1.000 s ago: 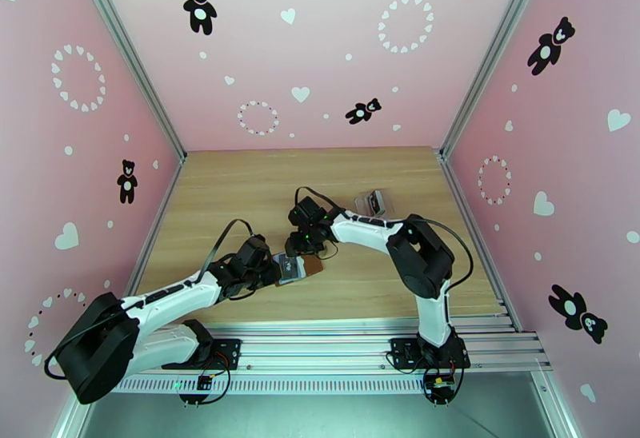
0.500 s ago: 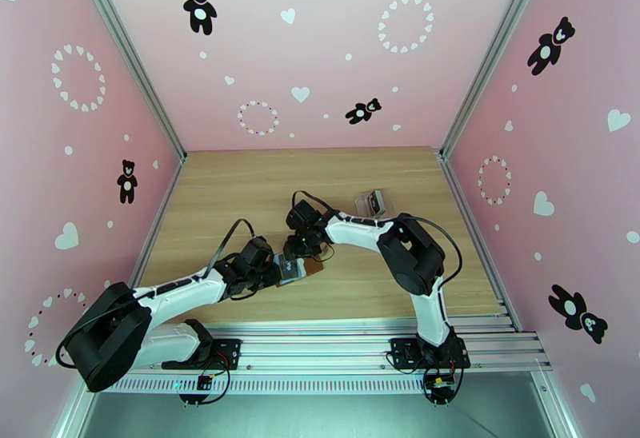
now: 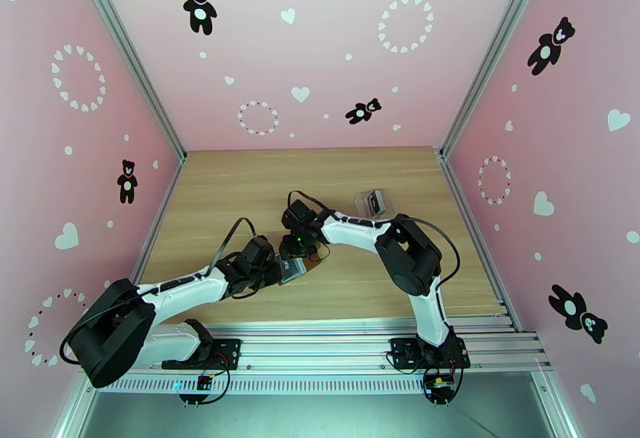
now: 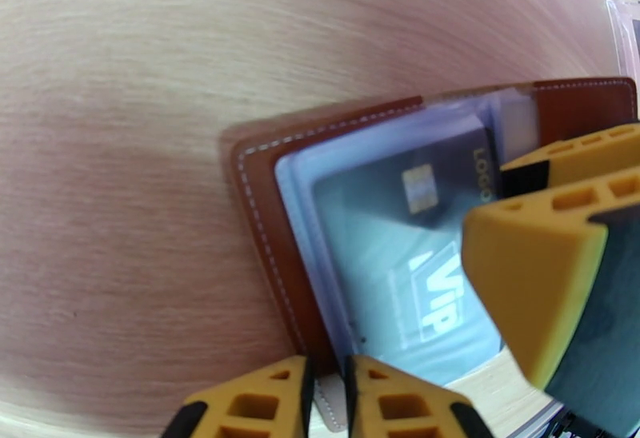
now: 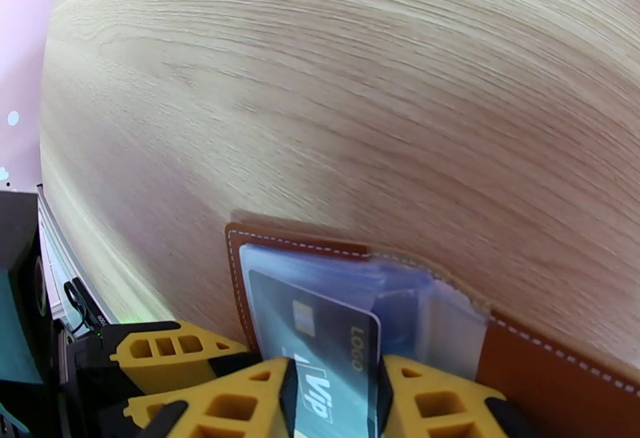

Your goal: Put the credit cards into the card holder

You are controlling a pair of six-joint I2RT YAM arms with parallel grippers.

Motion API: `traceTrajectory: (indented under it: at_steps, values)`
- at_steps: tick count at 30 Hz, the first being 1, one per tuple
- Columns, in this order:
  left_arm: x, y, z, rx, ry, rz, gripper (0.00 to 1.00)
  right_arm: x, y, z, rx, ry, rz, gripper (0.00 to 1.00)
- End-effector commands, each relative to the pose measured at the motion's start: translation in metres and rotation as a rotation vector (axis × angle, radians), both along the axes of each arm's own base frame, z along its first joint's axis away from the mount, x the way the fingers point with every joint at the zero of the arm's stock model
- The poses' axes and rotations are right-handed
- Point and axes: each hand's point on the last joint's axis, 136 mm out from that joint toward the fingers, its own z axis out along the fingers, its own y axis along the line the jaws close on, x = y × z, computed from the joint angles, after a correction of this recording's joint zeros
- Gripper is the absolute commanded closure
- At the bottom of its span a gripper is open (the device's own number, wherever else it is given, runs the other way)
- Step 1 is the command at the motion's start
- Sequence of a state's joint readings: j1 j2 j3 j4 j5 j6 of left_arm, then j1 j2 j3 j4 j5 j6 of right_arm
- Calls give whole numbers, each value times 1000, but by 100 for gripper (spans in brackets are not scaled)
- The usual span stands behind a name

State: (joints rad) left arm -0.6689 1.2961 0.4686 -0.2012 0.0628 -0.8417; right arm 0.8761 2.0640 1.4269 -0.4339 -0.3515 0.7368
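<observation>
The small brown leather-look card holder (image 4: 264,232) lies opened flat on the pale wooden table (image 5: 360,72), near its middle between the two arms, with white stitching on its rim and greyish see-through pockets facing up. A dark credit card (image 5: 336,344) with a chip and pale "LOGO" and "VIP" print sits partly in a pocket, its long axis running away from the right gripper (image 5: 334,372), chip end leading. That gripper's fingers are over the card's face and one edge, and the left gripper (image 4: 326,368), nearly closed, nips the holder's near edge
</observation>
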Motion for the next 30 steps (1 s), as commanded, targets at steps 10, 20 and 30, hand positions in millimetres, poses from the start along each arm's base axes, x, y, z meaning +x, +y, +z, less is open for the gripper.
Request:
traceTrajectory:
  at_steps: [10, 20, 30]
  values:
    - [2, 6, 11, 9, -36, 10, 80, -3, -12, 21, -58, -53, 22, 59]
    - [-8, 16, 22, -17, -63, 29, 74, -8, -26, 17, -56, -44, 38, 80]
    - [-9, 17, 21, -17, -61, 33, 74, -14, -31, -2, -81, -9, 42, 97]
